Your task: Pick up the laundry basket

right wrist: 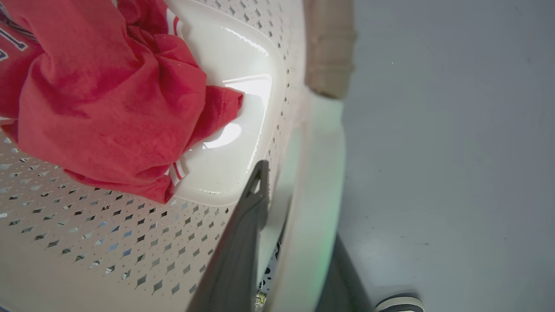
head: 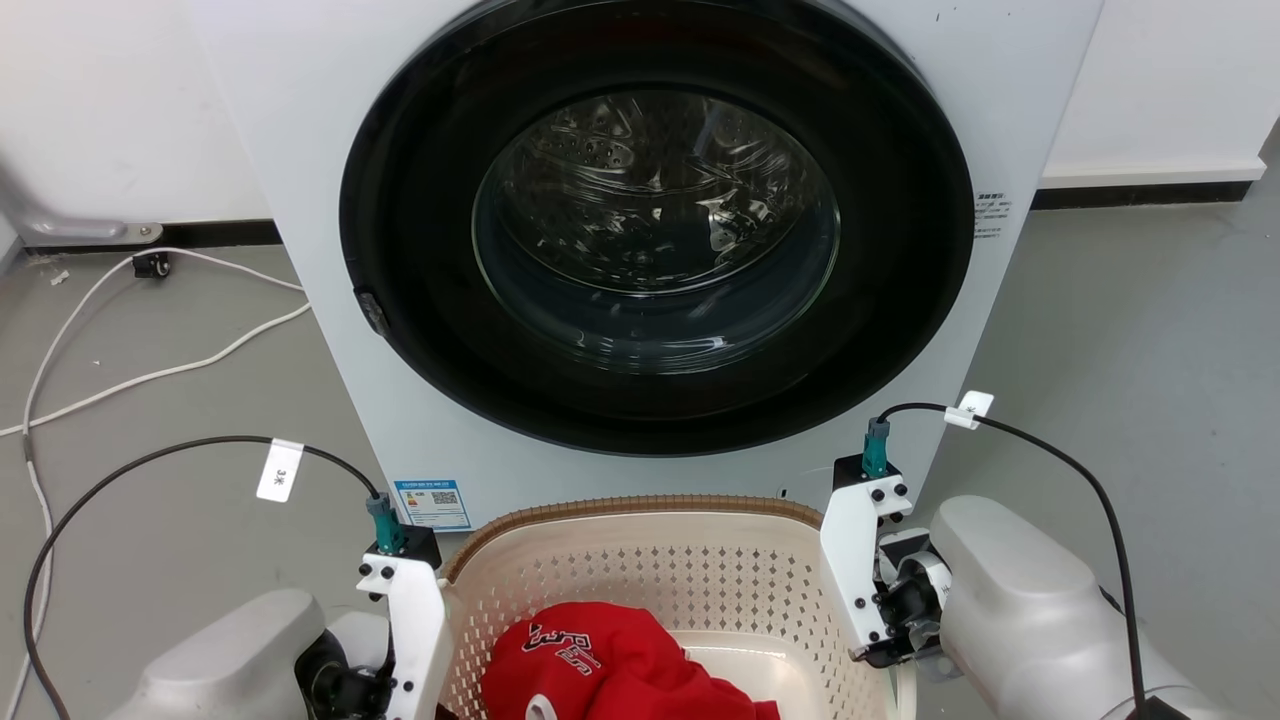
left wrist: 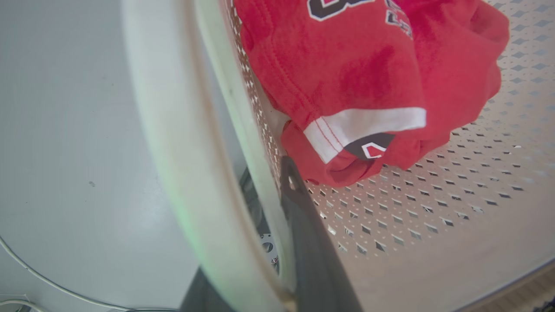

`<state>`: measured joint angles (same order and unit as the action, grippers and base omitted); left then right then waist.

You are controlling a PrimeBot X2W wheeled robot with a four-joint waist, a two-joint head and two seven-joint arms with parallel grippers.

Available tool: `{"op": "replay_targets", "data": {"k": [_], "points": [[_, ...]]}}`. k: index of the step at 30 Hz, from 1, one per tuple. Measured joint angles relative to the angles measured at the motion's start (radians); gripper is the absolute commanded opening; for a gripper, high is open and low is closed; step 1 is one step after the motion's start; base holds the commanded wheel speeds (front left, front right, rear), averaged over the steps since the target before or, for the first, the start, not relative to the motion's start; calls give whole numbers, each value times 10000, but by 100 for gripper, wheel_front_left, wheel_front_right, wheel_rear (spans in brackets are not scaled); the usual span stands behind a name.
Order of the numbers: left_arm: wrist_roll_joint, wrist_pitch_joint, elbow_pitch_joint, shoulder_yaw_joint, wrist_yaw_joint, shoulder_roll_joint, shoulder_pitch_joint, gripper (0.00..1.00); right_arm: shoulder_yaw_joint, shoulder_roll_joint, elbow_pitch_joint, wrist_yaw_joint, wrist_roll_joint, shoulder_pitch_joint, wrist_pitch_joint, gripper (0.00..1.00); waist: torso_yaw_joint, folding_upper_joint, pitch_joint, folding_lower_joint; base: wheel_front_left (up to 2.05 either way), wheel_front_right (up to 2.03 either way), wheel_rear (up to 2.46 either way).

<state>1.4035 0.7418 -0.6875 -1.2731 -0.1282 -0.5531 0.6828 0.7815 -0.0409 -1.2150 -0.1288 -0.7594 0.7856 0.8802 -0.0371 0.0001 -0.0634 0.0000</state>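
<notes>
The laundry basket [head: 620, 505] stands in front of the washer, cream with perforated walls and a brown woven-look rim. A red garment [head: 610, 660] with white trim lies inside it. My two wrists flank the basket, the left wrist [head: 405, 630] at its left side and the right wrist [head: 860, 570] at its right side. My left gripper [left wrist: 256, 195] straddles the white side handle [left wrist: 173, 130], one dark finger [left wrist: 303, 234] inside the wall and one outside. My right gripper [right wrist: 299, 186] clasps the opposite handle [right wrist: 316, 173] the same way, its inner finger [right wrist: 243, 234] against the perforated wall [right wrist: 86, 242].
The white front-loading washer [head: 1010, 110] rises directly behind the basket, its round dark door [head: 660, 250] closed. White cables [head: 150, 370] trail over the grey floor at the left. Open grey floor [head: 1150, 320] lies to the right, and black cables loop from both wrists.
</notes>
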Motion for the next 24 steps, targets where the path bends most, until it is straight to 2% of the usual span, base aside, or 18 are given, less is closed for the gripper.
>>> {"op": "replay_targets", "data": {"k": [24], "points": [[-15,-10,-113,-17,0,65,34,0,343,2,-153,0,-389,104,-98,0,93,0,-49,0,0,0,0]]}}
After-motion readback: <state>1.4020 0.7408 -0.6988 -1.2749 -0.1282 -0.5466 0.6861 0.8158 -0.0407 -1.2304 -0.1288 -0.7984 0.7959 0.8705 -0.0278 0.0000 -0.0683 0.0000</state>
